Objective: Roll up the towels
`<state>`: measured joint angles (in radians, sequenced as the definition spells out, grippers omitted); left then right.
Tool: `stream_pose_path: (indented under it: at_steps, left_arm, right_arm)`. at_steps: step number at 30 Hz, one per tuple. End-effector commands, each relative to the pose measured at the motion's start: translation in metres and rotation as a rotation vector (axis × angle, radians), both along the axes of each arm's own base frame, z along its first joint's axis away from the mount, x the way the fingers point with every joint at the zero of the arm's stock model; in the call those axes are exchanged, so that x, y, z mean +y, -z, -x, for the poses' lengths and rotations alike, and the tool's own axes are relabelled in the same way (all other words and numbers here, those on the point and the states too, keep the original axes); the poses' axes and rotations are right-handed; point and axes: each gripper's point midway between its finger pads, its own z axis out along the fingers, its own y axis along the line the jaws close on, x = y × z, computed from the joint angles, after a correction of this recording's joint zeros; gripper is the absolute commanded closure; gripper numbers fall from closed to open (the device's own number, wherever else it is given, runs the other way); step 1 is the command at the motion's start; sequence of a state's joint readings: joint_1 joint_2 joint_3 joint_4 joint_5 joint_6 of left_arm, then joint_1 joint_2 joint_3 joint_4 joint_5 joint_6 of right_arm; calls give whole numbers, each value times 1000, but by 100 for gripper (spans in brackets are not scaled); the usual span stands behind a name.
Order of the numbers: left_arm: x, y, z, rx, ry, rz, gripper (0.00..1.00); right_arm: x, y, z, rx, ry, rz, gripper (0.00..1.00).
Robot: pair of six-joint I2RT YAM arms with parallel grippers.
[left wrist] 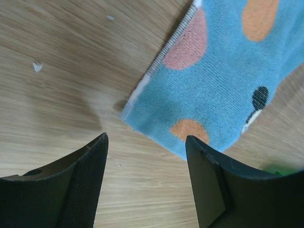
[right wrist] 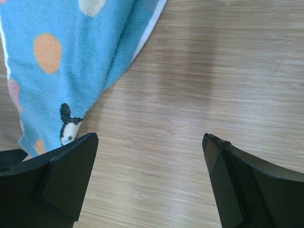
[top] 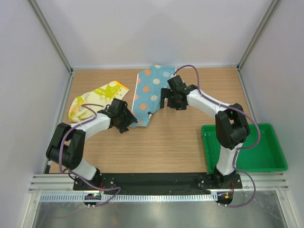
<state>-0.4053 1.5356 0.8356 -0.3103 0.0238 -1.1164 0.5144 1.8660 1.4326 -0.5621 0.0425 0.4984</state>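
Blue towel (top: 151, 95) lay unrolled. Left claw (left wrist: 146, 142) parted, empty, at its 7 o'clock corner; right claw (right wrist: 149, 142) wide. Next likely needed an edge pinch.

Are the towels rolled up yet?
Not yet. Nothing is rolled: the blue towel lies spread out, the yellow towel lies crumpled. Both the left gripper and right gripper are open and empty beside the blue one. Both rolls remain.

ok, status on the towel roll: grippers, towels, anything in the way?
Left gripper open, empty, at near corner of blue towel. Right gripper open, empty, by its right edge. Neither rolled; yellow towel crumpled far left. Nothing blocking; green tray off right.
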Motion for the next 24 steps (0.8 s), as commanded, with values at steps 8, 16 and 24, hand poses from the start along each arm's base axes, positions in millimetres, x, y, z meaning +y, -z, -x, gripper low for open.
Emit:
stream_pose_path:
  at_steps: [8,16,24]
  left_arm:
    - [-10,12,-16,-3,-35,50,33]
    - [-11,12,-22,-20,-45,49,67]
    - [1,-10,-25,-86,-72,13,100]
  right_arm:
    - [-19,4,2,7,13,15,0]
    - [-25,15,2,26,17,32,1]
    - [-22,21,-2,33,17,18,1]
